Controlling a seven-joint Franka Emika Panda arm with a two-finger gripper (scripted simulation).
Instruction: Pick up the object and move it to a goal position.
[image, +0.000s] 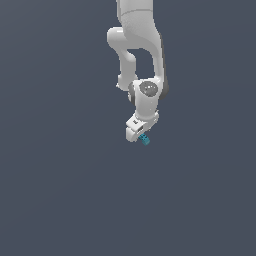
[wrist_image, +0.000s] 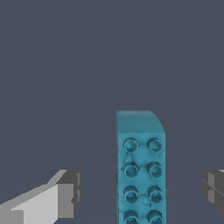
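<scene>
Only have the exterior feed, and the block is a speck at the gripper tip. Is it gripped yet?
Observer: No. In the wrist view the gripper is open, and background shows between the block and both fingers.
Operator: Is it at least lined up between them?
Observer: Yes. It sits between the two, with roughly even gaps on either side.
Operator: Which way is it facing?
Observer: The bumpy face points at the wrist camera, with two columns of bumps. Its long side runs across the line between the fingers.
</scene>
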